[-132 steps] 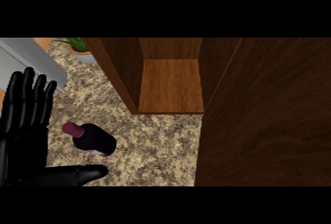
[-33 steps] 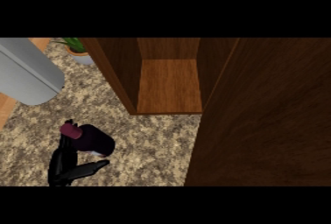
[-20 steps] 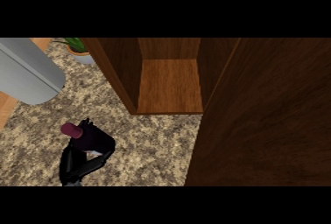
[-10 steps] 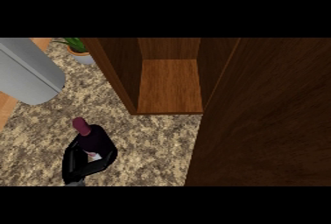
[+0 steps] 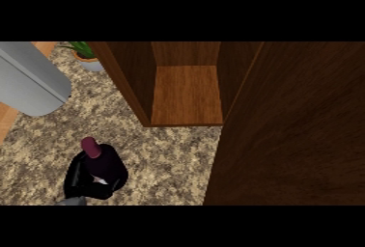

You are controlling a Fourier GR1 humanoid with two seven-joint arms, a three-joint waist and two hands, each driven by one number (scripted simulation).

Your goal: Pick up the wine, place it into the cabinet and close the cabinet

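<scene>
Since a moment ago the left hand [image 5: 80, 179] has curled tighter round the wine [image 5: 100, 161], upright on the speckled counter [image 5: 167, 159] near the view's lower left. Bare counter lies between it and the open cabinet [image 5: 187, 94]. Its label is hidden; no right hand shows.

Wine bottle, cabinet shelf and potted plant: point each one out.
wine bottle [image 5: 91, 147], head view, on its dark red cap.
cabinet shelf [image 5: 187, 94], head view, on the bare wooden floor inside.
potted plant [image 5: 83, 48], head view, on its green leaves.
</scene>
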